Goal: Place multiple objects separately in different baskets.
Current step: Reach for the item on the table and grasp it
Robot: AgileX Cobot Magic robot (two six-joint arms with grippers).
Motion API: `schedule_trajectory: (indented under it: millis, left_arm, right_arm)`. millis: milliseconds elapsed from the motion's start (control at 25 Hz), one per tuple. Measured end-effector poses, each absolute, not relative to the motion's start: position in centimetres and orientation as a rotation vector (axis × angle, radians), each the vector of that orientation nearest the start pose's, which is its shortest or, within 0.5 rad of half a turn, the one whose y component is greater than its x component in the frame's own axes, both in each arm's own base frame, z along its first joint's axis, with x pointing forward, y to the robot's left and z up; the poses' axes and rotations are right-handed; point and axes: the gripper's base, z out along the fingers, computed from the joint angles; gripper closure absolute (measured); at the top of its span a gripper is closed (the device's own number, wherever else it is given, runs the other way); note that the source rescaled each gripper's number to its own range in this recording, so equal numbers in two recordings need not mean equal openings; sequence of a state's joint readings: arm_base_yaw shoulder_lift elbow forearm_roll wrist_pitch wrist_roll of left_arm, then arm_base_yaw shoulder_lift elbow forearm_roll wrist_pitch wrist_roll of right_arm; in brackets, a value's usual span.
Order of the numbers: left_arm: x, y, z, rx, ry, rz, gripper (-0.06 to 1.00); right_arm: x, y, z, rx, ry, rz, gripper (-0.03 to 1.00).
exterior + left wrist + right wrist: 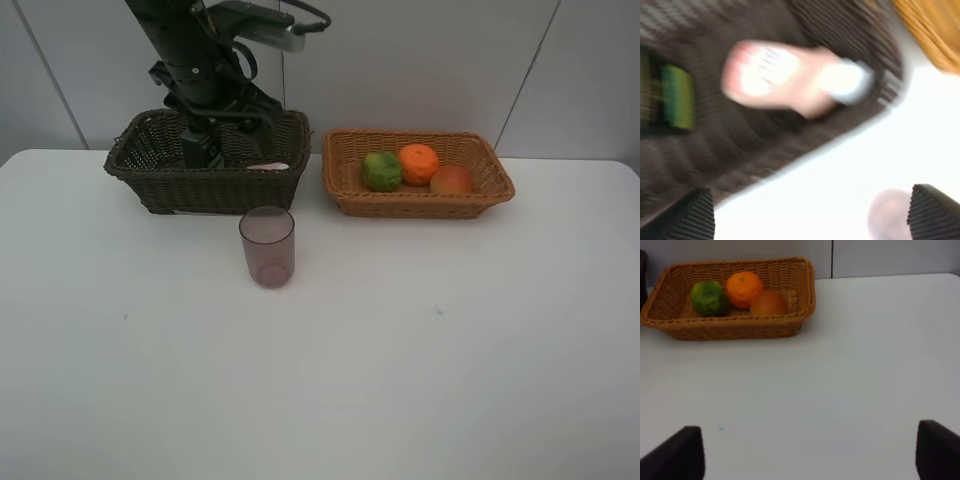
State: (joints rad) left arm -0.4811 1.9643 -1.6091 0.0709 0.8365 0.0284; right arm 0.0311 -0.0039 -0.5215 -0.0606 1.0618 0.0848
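I have the left claw [810, 212] spread wide over the dark brown basket [170, 185], with nothing between its fingers. The wrist picture is smeared, but it shows the small pink bottle [785, 80] with its white cap lying on its side on the basket floor, and a green-labelled shape beside it that I take for the pump bottle [670, 97]. So that drop looks finished to me.

The three fruits, the green fruit [381, 171], the orange [418, 163] and the red-yellow fruit [452, 180], sit together in the light basket [490, 185]. The only item left out is the translucent pink cup [267, 246], upright on the counter [400, 350] just in front of the dark basket.

My next step, as I judge it, is the cup. To do it well I would lift the left arm straight up first, clear of the basket rim, before swinging forward, so a finger does not catch the wicker. Then I would come down over the cup from above, one finger inside the rim and one outside, or straddle the wall low, and squeeze gently: thin plastic may flex or tip.

The right claw [810, 452] hangs wide and empty over bare counter, well clear of the light basket. I would leave it parked.
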Motion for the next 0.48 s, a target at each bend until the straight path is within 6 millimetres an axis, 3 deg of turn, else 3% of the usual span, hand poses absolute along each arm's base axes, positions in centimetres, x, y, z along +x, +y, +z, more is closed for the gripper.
schedule_trajectory:
  millis: [200,480]
  left_arm:
    - [35.5,-23.2,23.9,1.006,2.583,-0.039,-0.05]
    - [32.7,-26.4,23.8,1.164,2.564,-0.052,-0.05]
  right_arm:
    - [-0.8,-0.5,28.3,0.058,2.018,0.001,0.11]
    - [-0.8,-0.5,28.3,0.058,2.018,0.001,0.11]
